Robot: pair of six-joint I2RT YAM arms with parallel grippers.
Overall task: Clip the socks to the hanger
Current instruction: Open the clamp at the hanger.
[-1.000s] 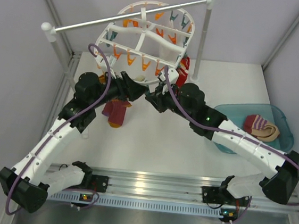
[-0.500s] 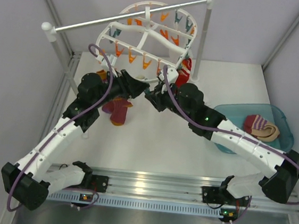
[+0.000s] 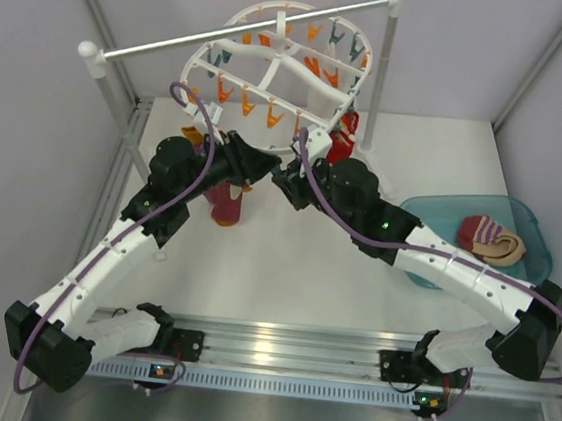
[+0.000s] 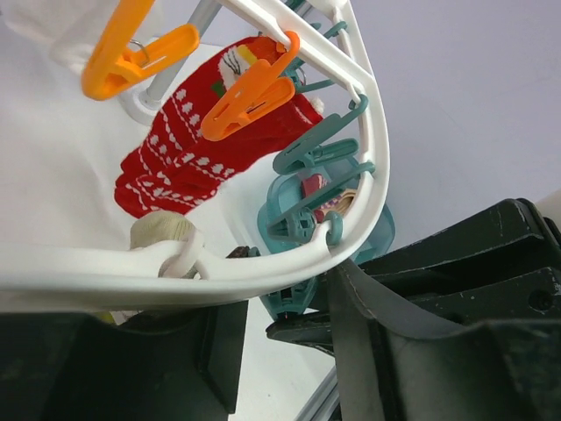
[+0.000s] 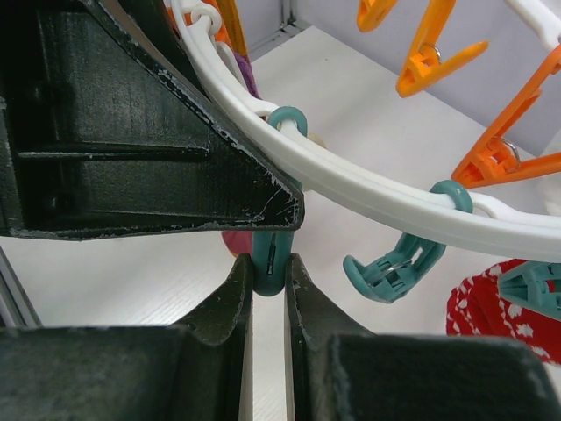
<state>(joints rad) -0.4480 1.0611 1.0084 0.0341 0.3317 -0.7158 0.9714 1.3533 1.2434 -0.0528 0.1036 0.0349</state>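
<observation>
The white oval hanger (image 3: 287, 74) with orange and teal clips hangs from the rail. Its near rim crosses both wrist views (image 4: 263, 263) (image 5: 368, 189). The cream socks (image 3: 494, 243) with the striped part lie in the teal bin (image 3: 533, 227) at the right, away from both grippers. My right gripper (image 3: 282, 179) (image 5: 268, 263) is shut on the tail of a teal clip (image 5: 270, 250) under the near rim. My left gripper (image 3: 257, 168) (image 4: 287, 307) sits just under the same rim. Its fingers are apart and hold nothing, and one fingertip (image 5: 263, 197) touches the rim above that clip.
A maroon sock (image 3: 227, 203) hangs below the hanger's near left. A red patterned sock (image 3: 341, 136) (image 4: 193, 149) hangs at its right. The metal rail (image 3: 239, 33) on white posts spans the back. A beige bit of fabric (image 4: 162, 230) sits by the rim.
Both grippers have stayed nearly in place under the hanger's near rim, and the hanger has tilted. The maroon sock has swung from slanted to hanging straight.
</observation>
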